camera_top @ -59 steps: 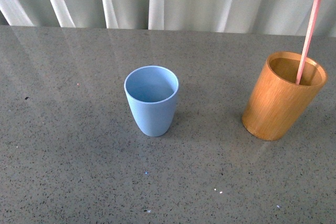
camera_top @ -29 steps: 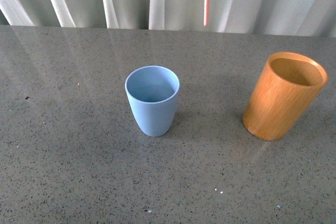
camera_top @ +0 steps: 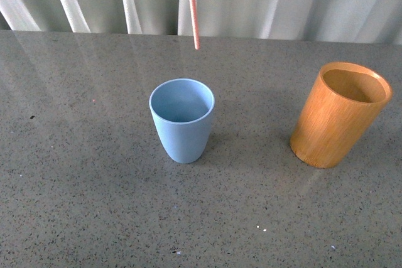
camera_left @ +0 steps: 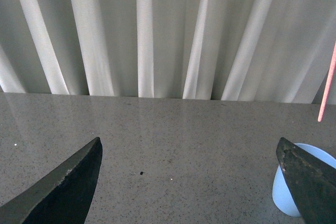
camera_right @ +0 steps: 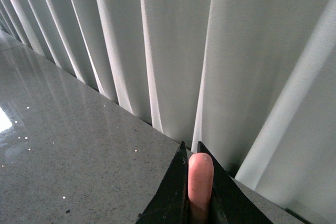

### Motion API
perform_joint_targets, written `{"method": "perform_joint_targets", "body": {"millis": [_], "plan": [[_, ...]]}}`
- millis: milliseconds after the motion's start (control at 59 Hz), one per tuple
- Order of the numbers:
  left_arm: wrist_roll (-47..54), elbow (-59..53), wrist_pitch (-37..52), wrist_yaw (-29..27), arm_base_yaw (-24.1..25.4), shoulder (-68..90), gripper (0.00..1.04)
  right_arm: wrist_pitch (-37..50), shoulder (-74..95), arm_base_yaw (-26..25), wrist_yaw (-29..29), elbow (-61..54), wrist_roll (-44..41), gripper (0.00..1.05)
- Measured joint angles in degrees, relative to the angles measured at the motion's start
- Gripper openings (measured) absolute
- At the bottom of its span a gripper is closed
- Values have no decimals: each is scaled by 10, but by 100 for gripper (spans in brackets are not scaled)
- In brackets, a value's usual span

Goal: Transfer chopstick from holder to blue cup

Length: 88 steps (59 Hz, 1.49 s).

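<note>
Right gripper [camera_right: 191,148], with its 2 black jaws pressed together, is seen clamped on the long, thin pink-salmon chopstick [camera_top: 193,10]. The stick is held nearly upright in the air, its lower tip above the smooth light-blue tapered cup [camera_top: 182,123] and not yet inside. The orange-brown wooden cylindrical holder [camera_top: 333,123] is set well apart on the grey speckled table [camera_top: 81,205]. Left gripper [camera_left: 189,182] is spread wide, gripping nothing.

Pink chopstick [camera_top: 193,10]; light-blue cup [camera_top: 182,133]; orange-brown holder [camera_top: 330,127]; speckled grey table [camera_top: 81,174].
</note>
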Motion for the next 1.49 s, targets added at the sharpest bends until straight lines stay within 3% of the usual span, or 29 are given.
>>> {"method": "perform_joint_targets", "body": {"millis": [526,1374,1493], "plan": [[0,0,0,0,0,0,98,13,26,36,-2,-7,19,2],[0,0,0,0,0,0,98,70,53,32,2,-64,40,2],[0,0,0,0,0,0,98,79,58,30,0,-73,44,21]]}}
